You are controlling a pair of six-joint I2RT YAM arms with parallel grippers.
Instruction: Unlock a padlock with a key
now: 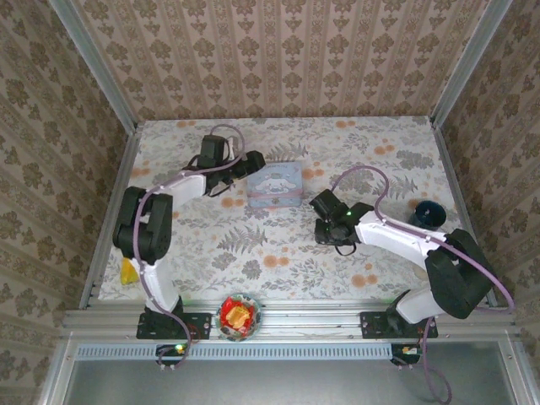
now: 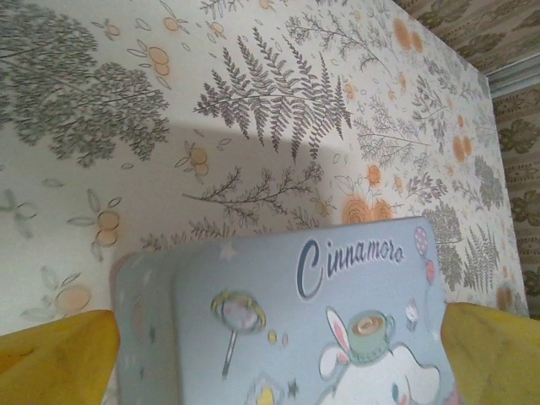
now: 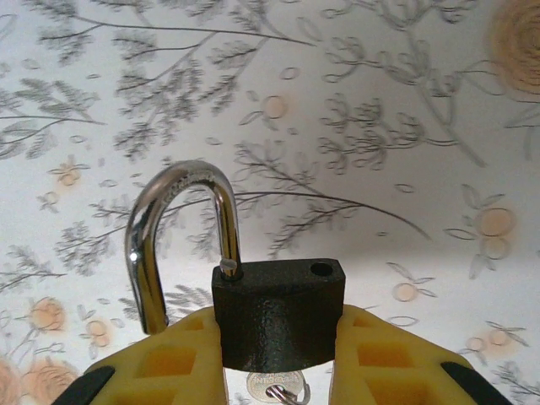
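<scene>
1. Your table (image 1: 278, 253) is covered by a pale cloth printed with grey ferns and orange flowers. Damask wallpaper (image 1: 278, 51) closes it in on three sides, and an aluminium rail (image 1: 304, 325) runs along the near edge.
2. Your count: two arms, one pale blue tin (image 1: 275, 186), one padlock (image 3: 278, 312) and one key (image 3: 274, 386). There is also one dark blue bowl (image 1: 429, 213) at the right, one small bowl (image 1: 223, 308) of red and yellow bits on the rail between the bases, and one yellow scrap (image 1: 128, 272) at the table's left edge.
3. Your left gripper (image 2: 278, 337) is spread wide across the tin (its lid reads "Cinnamoro"). Its yellow fingers (image 2: 51, 354) frame the tin's two ends from above.
4. Your right gripper (image 3: 278, 337) is drawn in narrow, pinching the padlock's dark body between its yellow fingers. In the top view it sits near the middle of the table, to the right of the tin and apart from it.
5. The padlock stands upright in that grip with its shackle (image 3: 169, 219) open. One leg sits in the body, the other hangs free outside it on the left, and the socket on the right is empty.
6. The key's silvery head shows just under the body, between the two fingers.
</scene>
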